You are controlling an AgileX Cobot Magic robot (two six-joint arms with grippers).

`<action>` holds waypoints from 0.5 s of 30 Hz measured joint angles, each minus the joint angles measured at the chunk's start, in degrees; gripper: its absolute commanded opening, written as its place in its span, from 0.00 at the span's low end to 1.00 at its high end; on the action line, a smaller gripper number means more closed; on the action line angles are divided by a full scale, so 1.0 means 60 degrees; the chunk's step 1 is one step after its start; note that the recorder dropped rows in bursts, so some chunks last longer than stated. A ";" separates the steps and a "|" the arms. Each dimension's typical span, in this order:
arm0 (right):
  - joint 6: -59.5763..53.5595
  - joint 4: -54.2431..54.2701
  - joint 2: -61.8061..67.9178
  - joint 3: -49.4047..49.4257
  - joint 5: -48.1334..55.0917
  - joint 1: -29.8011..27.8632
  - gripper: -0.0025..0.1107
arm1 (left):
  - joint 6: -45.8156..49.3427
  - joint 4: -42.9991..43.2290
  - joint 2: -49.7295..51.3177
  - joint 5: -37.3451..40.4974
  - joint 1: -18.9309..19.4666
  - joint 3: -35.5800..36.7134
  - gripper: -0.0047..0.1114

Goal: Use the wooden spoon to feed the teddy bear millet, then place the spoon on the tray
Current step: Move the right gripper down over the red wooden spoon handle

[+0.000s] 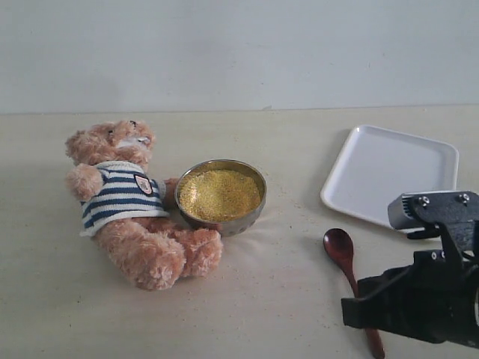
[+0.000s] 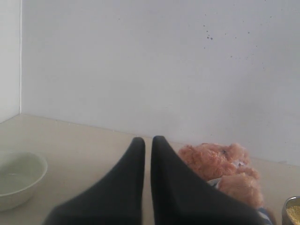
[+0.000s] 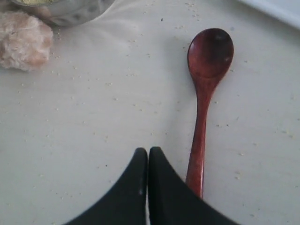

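Right end effector [image 3: 148,152], closed and empty, sits just beside the wooden spoon [image 3: 206,79] handle; descending closed would shove it away (open first). Left end effector [image 2: 147,140], closed, is well away from the teddy bear [image 2: 220,161]. Exterior: spoon lies near right, just short of the tray [image 1: 389,168].

Teddy bear [image 1: 150,250]: fluffy light brown. Shirt [image 1: 120,196]: navy-and-white stripes, with a pale shield badge [image 1: 144,184].
Millet [image 1: 219,194]: golden yellow.
Metal bowl [image 1: 224,223]: shiny silver-grey.
Wooden spoon [image 1: 340,250]: dark reddish brown.
Tray [image 1: 389,172]: plain white.
Table [image 1: 284,299]: pale cream, flecked with yellow grains.
Left gripper [image 2: 147,139], right gripper [image 3: 148,150]: black.
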 measured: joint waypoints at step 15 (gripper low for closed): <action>-0.5651 0.3653 0.0018 0.1367 -0.1809 -0.0044 0.10 | 0.0000 0.0000 0.0000 0.0000 0.0000 0.0000 0.08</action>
